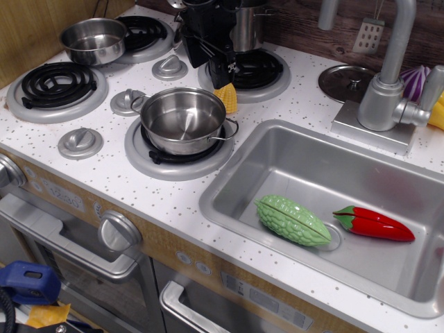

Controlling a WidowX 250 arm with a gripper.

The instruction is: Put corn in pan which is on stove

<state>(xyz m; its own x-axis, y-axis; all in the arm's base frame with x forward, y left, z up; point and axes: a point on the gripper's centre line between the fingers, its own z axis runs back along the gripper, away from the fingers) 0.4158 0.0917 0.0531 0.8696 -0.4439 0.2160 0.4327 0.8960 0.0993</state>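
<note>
The corn is a small yellow ridged chunk lying on the white speckled stove, at the edge of the back right burner's ring. The pan, a shiny steel pot with side handles, stands empty on the front right burner, just left of and in front of the corn. My black gripper hangs right above and behind the corn, fingertips just over it. Its jaws look open and hold nothing.
A second steel pot stands on the back left burner and a taller one behind my gripper. The steel sink at right holds a green bumpy gourd and a red pepper. The faucet stands behind it.
</note>
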